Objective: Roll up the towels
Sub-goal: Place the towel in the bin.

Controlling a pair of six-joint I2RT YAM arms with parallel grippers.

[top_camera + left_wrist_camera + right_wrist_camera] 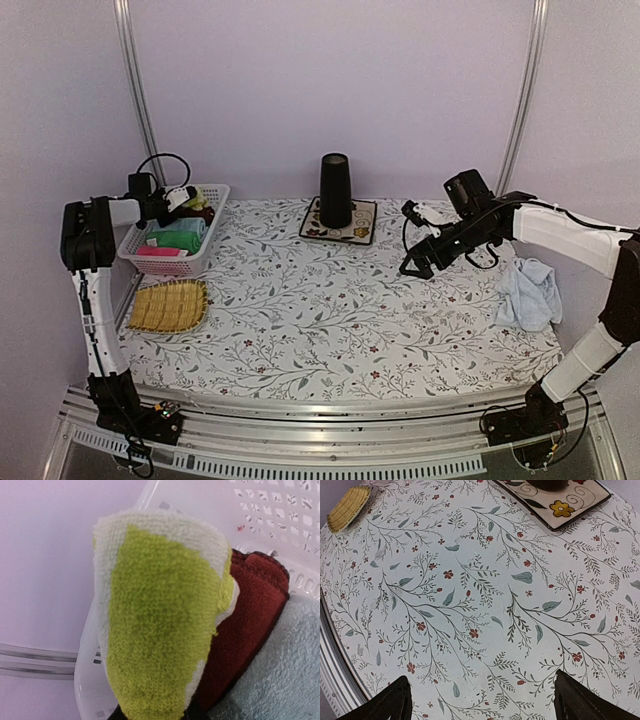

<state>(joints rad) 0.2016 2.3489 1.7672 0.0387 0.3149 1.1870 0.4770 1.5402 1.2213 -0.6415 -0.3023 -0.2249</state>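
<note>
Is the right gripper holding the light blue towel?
No: the right gripper hangs open over the table, and the light blue towel lies crumpled apart from it near the right edge.

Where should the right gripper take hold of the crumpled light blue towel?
The light blue towel lies crumpled on the table; pinch its raised far fold, probably from straight above with the open right gripper, which hangs to its left.

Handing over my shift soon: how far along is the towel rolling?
Partly done: the yellow-green towel seems rolled. In hand: the left claw grips it at the white basket. Left: the light blue towel lies crumpled on the table; the right claw hangs open, holding nothing.
</note>
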